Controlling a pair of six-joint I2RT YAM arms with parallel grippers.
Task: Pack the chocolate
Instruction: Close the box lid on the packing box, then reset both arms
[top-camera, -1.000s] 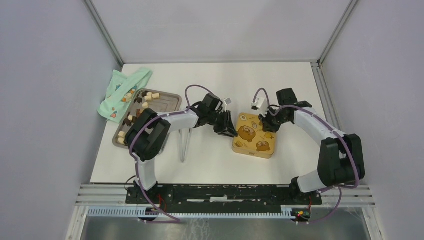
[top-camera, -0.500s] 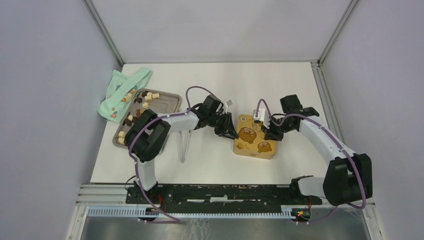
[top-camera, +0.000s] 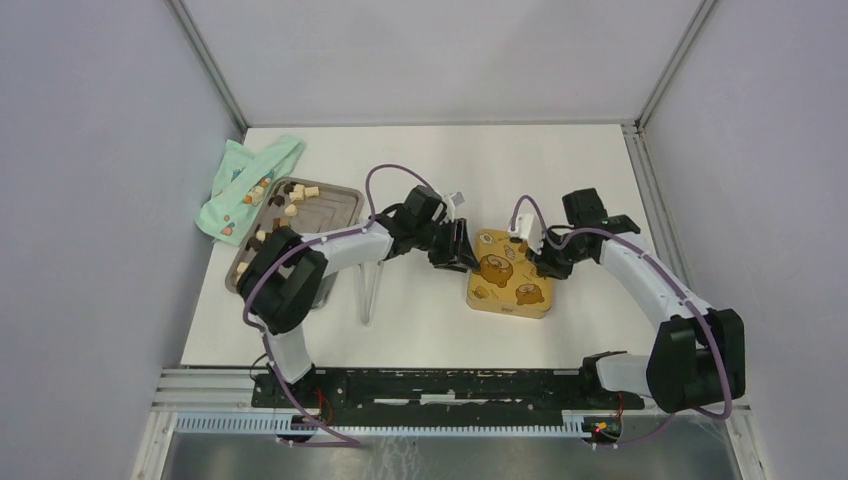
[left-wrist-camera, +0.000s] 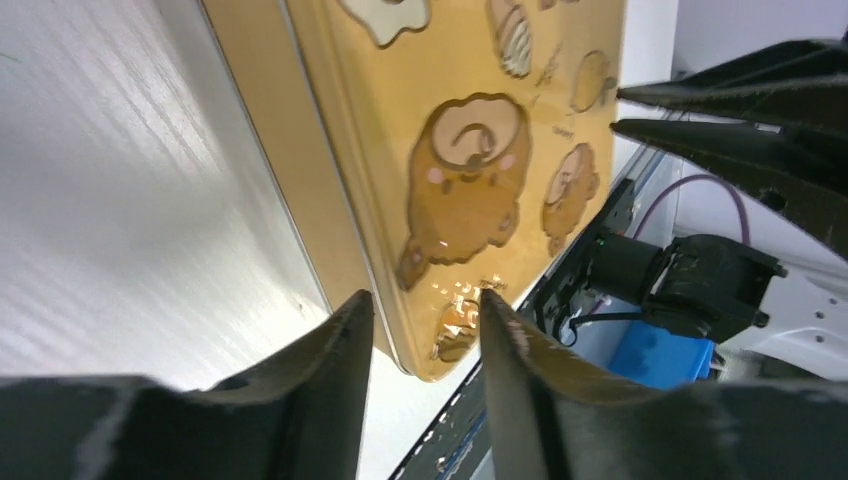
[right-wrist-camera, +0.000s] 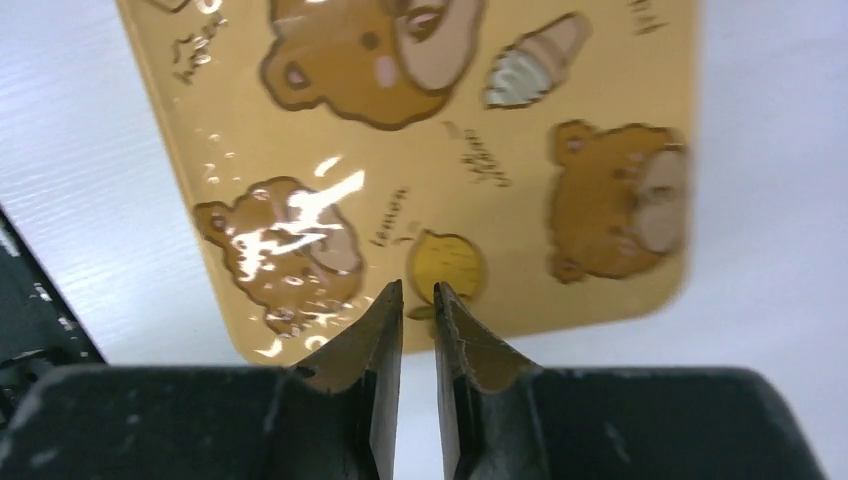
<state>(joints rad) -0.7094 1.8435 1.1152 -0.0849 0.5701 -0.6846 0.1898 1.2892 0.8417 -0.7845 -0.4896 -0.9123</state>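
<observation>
We see a smooth white table (top-camera: 420, 160), grey walls (top-camera: 100, 150), a shiny gold square tin (top-camera: 510, 272); left gripper (left-wrist-camera: 425, 310) jaws apart, right gripper (right-wrist-camera: 412, 295) jaws barely apart.

The tin (top-camera: 509, 273) is glossy golden yellow, printed with cartoon brown bears with pink cheeks, a cream swirl cone and a yellow lemon, and the table (top-camera: 450, 160) is plain white. The chocolate (top-camera: 290, 200) is a mix of dark brown, mid-brown and cream-white bits, the tray (top-camera: 340, 208) is dull silver-grey, and the cloth (top-camera: 250, 180) is mint green with small orange and dark prints. The left arm (top-camera: 350, 243) and right arm (top-camera: 630, 262) are white with purple cables (top-camera: 385, 178), and the left gripper (left-wrist-camera: 425, 300) and right gripper (right-wrist-camera: 417, 290) are black.
</observation>
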